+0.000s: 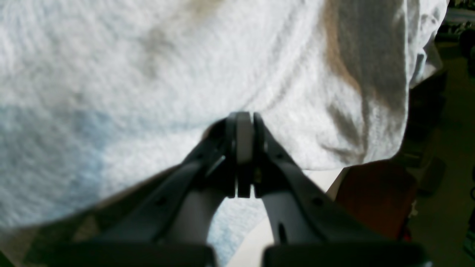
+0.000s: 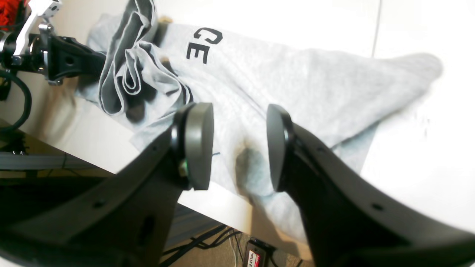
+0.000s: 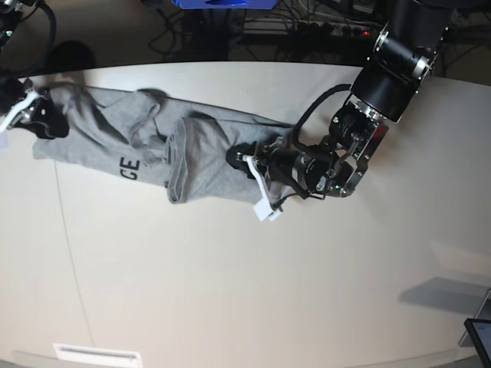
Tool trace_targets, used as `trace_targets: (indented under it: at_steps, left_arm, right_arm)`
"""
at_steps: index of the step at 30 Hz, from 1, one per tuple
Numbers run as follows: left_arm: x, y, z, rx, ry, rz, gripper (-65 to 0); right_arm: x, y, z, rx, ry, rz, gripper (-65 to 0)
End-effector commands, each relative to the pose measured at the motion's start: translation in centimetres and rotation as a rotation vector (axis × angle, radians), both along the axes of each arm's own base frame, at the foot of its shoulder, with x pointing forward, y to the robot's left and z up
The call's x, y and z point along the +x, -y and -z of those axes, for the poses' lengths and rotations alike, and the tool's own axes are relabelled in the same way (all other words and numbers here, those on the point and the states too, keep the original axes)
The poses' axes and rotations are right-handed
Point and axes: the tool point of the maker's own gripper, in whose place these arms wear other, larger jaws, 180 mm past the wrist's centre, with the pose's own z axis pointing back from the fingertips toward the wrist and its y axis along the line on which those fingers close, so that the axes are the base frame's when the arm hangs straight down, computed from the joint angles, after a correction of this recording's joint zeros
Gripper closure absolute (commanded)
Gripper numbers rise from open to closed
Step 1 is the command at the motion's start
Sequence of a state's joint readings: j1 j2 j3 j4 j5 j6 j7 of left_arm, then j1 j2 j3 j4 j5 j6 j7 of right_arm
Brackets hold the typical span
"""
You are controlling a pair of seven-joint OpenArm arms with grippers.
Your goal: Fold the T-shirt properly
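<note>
The heather-grey T-shirt (image 3: 100, 138) lies stretched in a long rumpled band across the white table (image 3: 230, 268), with black letters "CE" (image 3: 129, 169) facing up. My left gripper (image 3: 239, 159) is at the band's right end, its jaws shut on a bunched fold there. In the left wrist view the closed fingertips (image 1: 245, 118) meet the T-shirt (image 1: 148, 74), which fills much of the frame. My right gripper (image 3: 38, 115) hovers over the shirt's left end. In its own view the right gripper (image 2: 237, 148) stands open, and the T-shirt (image 2: 297, 81) beneath it lies close to the table edge.
Cables and a power strip (image 3: 307, 27) run behind the table's far edge. A dark device (image 3: 479, 337) sits at the near right corner. A white label (image 3: 96, 354) lies near the front left. Below the table edge, cords and a small box (image 2: 256, 256) show on the floor.
</note>
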State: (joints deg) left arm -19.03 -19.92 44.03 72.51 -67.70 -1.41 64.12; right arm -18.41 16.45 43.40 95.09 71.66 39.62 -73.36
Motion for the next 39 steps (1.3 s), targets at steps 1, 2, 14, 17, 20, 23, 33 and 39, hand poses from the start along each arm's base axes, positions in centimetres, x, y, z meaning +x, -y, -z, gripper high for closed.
trace_targets:
  at_steps: [1,2,14,17,20,23,33,39]
  left_arm:
    - [-2.2,-11.8,5.1,0.530,-0.035,0.019,0.0]
    - [-2.3,-12.3,5.2,0.539,-0.039,0.018,0.0]
    - [-2.7,-11.8,4.4,0.522,-0.005,0.040,0.0]
    - [-2.4,-11.1,4.2,0.508,0.003,0.041,0.0]
    - [-2.5,-10.9,4.3,0.504,0.000,0.043,0.0]
    - [-2.7,-10.9,4.4,0.504,-0.003,0.044,0.0]
    - [-2.5,-10.7,4.4,0.500,0.001,0.043,0.0]
    - [-2.5,-10.7,4.4,0.500,0.001,0.043,0.0]
  right_arm:
    - [0.6,0.6,-1.3,-0.011,0.048,0.003,-23.5]
    - [0.6,0.6,-1.3,-0.011,0.048,0.003,-23.6]
    - [-0.1,1.0,0.6,0.096,-0.001,0.042,-23.4]
    - [0.6,0.6,-0.1,0.082,0.016,0.015,-23.1]
    - [1.2,0.5,-0.5,0.079,0.030,0.008,-22.8]
    - [1.8,0.4,-0.8,0.080,0.046,0.005,-17.6]
    - [4.0,-4.2,1.1,0.175,0.000,-0.120,-0.3]
    - [3.6,-3.2,4.3,0.213,-0.102,-0.067,-0.3]
